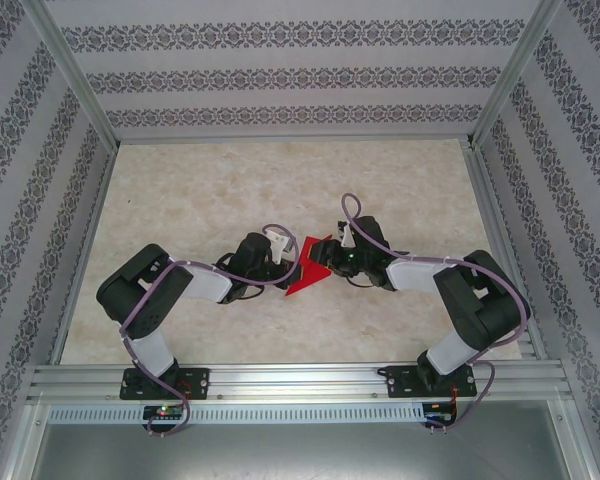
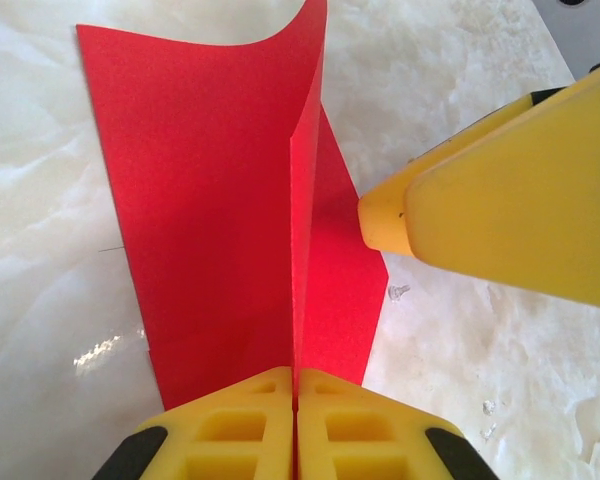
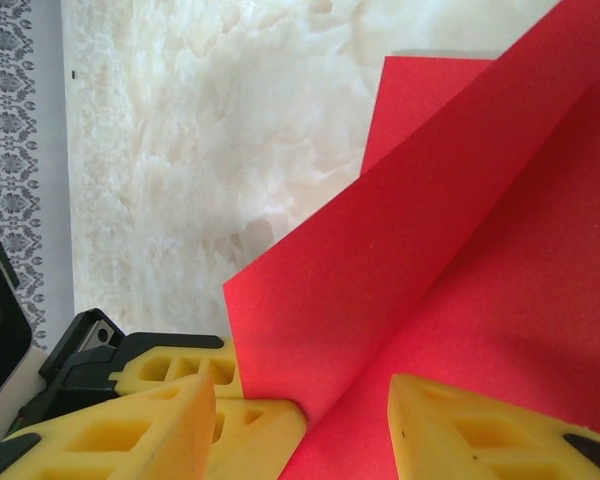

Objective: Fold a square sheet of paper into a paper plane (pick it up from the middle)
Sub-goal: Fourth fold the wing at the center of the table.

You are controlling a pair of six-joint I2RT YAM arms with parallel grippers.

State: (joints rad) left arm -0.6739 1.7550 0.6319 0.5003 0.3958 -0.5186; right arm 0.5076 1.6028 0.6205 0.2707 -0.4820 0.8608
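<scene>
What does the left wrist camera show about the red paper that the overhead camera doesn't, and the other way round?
Left wrist view: the left gripper pinched shut on an upright crease in the thin bright red sheet of paper, whose top edge curls over; the right gripper sits close beside the sheet.
Overhead view: the black left arm and right arm reaching inward from bases on the aluminium frame, with patterned walls around.
Both: the red sheet between the two grippers on the pale marble-look table.
</scene>
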